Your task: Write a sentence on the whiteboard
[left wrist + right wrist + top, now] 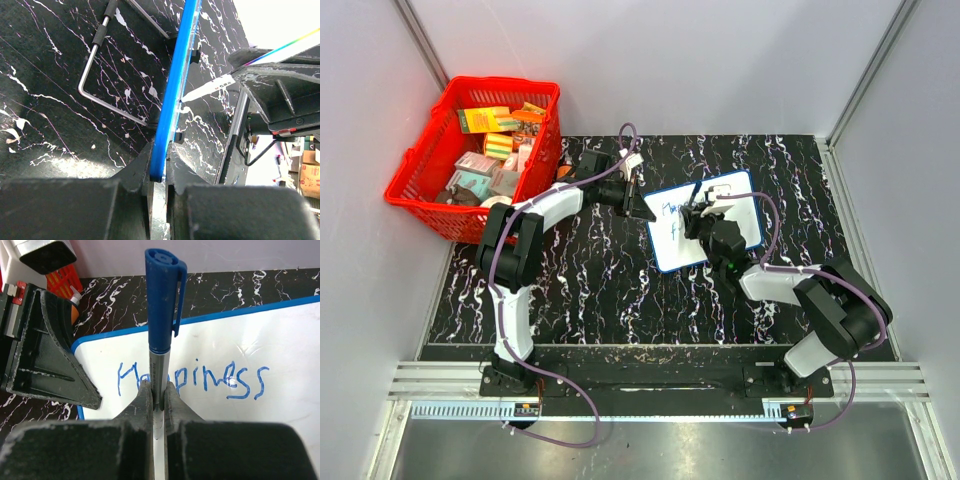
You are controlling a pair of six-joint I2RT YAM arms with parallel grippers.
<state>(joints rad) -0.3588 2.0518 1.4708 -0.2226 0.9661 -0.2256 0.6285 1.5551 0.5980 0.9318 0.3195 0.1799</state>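
Your left hand is closed tight on the blue rim of the whiteboard, pinching its left edge. Make that clamp your anchor, so the board, which sits askew on the black marbled counter between the two arms, does not skate under the strokes. Your right hand is shut on a blue marker over the board's upper middle; the tip is hidden below the fingers. I judge you are starting the second line: drop below the first word, press lightly, hold the pen steep and move slowly, so the letters come out even and inside the rim.

As for writing, the packets in the red basket at far left are too small to read. On the board, the sentence so far reads "Happiness" in thin blue script, with a small mark, perhaps an "f", under it.
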